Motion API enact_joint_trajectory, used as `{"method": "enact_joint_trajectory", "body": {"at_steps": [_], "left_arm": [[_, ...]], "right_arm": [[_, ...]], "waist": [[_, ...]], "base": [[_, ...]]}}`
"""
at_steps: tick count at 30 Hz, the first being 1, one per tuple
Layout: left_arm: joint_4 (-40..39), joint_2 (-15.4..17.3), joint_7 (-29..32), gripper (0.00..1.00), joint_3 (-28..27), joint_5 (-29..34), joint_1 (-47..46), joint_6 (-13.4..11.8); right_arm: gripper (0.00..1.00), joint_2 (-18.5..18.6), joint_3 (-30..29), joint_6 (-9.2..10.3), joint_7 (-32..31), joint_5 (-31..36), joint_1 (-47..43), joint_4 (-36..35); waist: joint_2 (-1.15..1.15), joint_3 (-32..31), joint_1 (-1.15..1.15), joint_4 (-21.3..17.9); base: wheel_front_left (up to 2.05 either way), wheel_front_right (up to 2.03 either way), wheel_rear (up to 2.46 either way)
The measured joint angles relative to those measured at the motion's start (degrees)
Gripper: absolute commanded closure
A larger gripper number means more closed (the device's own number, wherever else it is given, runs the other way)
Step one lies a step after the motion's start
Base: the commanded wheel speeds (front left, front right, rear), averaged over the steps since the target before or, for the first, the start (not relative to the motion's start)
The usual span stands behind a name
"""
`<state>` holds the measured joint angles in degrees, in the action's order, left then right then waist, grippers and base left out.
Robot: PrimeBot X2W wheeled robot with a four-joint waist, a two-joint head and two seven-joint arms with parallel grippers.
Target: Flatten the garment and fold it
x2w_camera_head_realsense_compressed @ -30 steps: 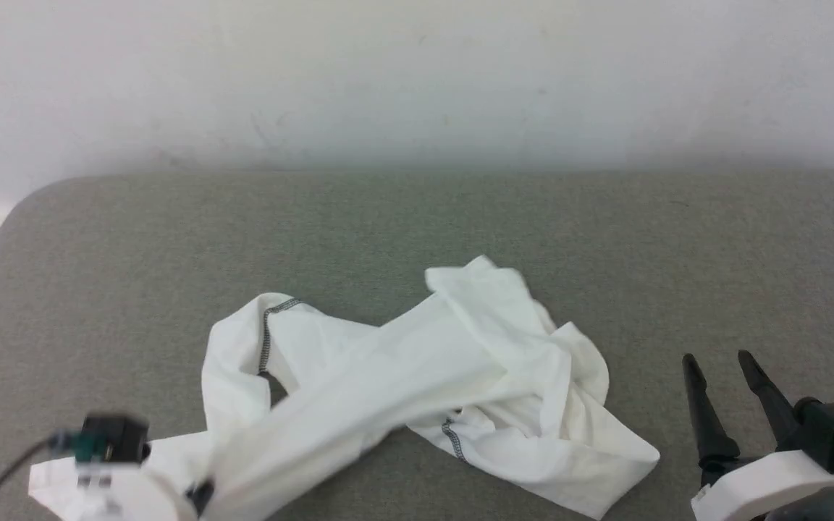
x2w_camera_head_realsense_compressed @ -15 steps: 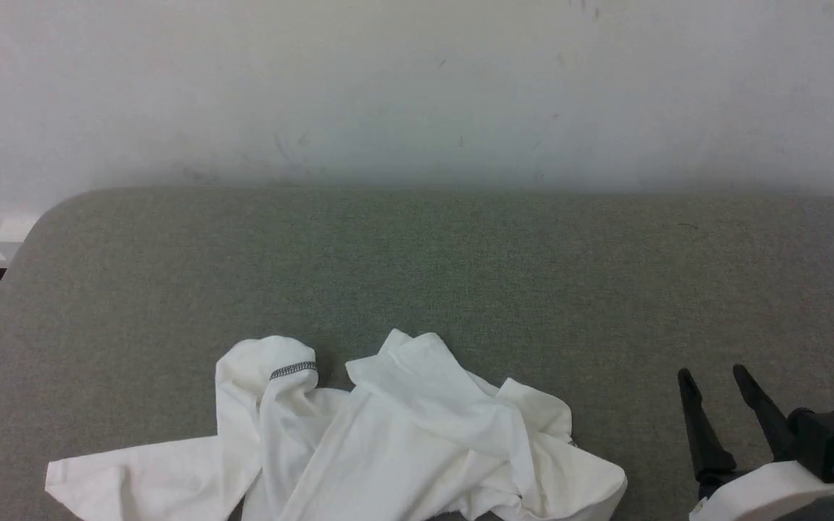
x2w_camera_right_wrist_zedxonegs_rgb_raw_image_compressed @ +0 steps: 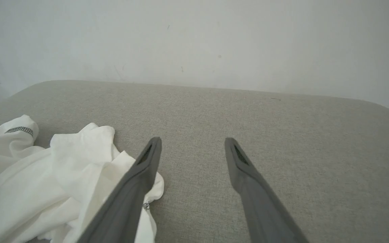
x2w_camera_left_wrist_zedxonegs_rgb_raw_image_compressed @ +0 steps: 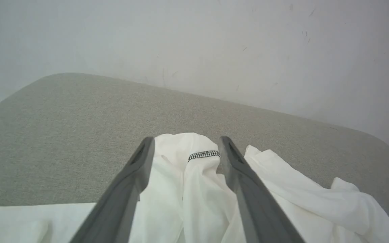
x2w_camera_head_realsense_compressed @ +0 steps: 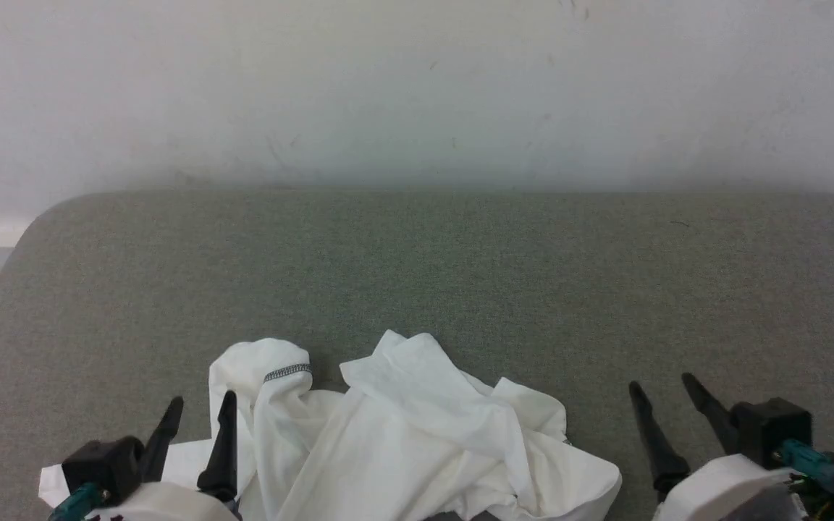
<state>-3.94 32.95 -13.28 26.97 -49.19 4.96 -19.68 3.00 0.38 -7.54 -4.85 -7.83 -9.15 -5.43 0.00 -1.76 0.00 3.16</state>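
Starting nearest the robot in the head view, the left tool point(x2w_camera_head_realsense_compressed: 201, 398) rises at 7 o'clock. Its two long dark fingers are spread apart with nothing pinched between them. They stand in front of the left fringe of the plain white, thin-fabric long-sleeved garment point(x2w_camera_head_realsense_compressed: 402, 427); whether they touch the cloth I cannot tell. In the left wrist view the same tool point(x2w_camera_left_wrist_zedxonegs_rgb_raw_image_compressed: 186, 139) frames the cloth, and a humped fold shows in the gap between the fingers.

At 5 o'clock the right tool point(x2w_camera_head_realsense_compressed: 661, 383) is likewise spread wide and empty. It is over bare surface, with the garment's right edge just beside it at its 9 o'clock. In the right wrist view mostly bare grey cover shows between its fingers.

The garment lies as a crumpled heap at 6 o'clock on the grey fabric-covered tabletop point(x2w_camera_head_realsense_compressed: 417, 275), between the two tools. Its near side is cut off by the bottom of the picture. One flat flap reaches toward 8 o'clock behind the left tool. At 11 o'clock on the heap a short dark grey zigzag-stitched seam band point(x2w_camera_head_realsense_compressed: 287, 373) crosses a rounded fold.

Beyond the heap, toward 12 o'clock, the tabletop runs bare to a rounded corner at 10 o'clock. It meets the faintly scuffed white wall point(x2w_camera_head_realsense_compressed: 417, 87).
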Motion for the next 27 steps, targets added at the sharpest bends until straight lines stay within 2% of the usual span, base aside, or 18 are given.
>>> {"method": "enact_joint_trajectory", "body": {"at_steps": [5, 8, 11, 16, 17, 18, 19, 23, 27], "left_arm": [[1.2, -4.9, -1.4, 0.0, -2.9, 9.5, -3.2, 2.0], [1.1, -8.5, -1.5, 0.0, -5.8, 14.7, -3.3, 4.0], [2.2, -11.5, -1.5, 0.0, -8.6, 17.5, -3.3, 6.8], [5.1, -15.6, -1.5, 0.0, -12.0, 20.9, -3.4, 11.1], [5.6, -16.3, -1.5, 0.0, -12.7, 21.5, -3.4, 11.7], [6.1, -17.0, -1.5, 0.0, -13.2, 22.0, -3.4, 12.4], [6.6, -17.6, -1.5, 0.0, -13.9, 22.4, -3.4, 13.0], [7.9, -19.4, -1.5, 0.0, -16.5, 24.4, -3.3, 14.8], [9.0, -21.0, -1.5, 0.0, -18.7, 25.7, -3.0, 16.4]], "right_arm": [[0.0, 0.4, 6.5, 0.0, -5.8, 0.1, 2.8, 3.4], [0.0, 1.7, 11.8, 0.0, -10.1, -3.4, 5.9, 6.3], [0.0, 3.9, 16.8, 0.0, -13.8, -6.7, 10.1, 10.1], [0.0, 4.8, 22.6, 0.01, -16.7, -12.4, 16.6, 17.5], [0.63, 5.0, 23.9, 0.0, -17.3, -13.3, 17.7, 18.8], [0.84, 5.0, 24.8, 0.0, -17.3, -14.3, 18.4, 19.6], [1.0, 5.0, 25.0, 0.0, -16.8, -15.2, 19.1, 19.9], [1.0, 6.3, 22.4, 0.0, -12.6, -15.8, 21.2, 19.2], [1.0, 8.3, 12.5, -0.01, -9.2, -13.6, 20.0, 15.8]], "waist": [[0.0, 0.7, 0.0, 0.5], [0.0, 1.2, 0.0, 1.2], [0.0, 1.9, 0.01, 2.1], [0.0, 3.0, 0.01, 3.8], [0.0, 3.2, 0.01, 4.1], [0.0, 3.4, 0.01, 4.4], [0.0, 3.6, 0.01, 4.6], [0.0, 3.8, 0.01, 4.3], [0.0, 3.2, 0.01, 3.1]], "base": [[0.0, 0.0, 0.0], [0.0, 0.0, 0.0], [0.0, 0.0, 0.0], [0.0, 0.0, 0.0], [0.0, 0.0, 0.0], [0.0, 0.0, 0.0], [0.0, 0.0, 0.0], [0.0, 0.0, 0.0], [0.0, 0.0, 0.0]]}}
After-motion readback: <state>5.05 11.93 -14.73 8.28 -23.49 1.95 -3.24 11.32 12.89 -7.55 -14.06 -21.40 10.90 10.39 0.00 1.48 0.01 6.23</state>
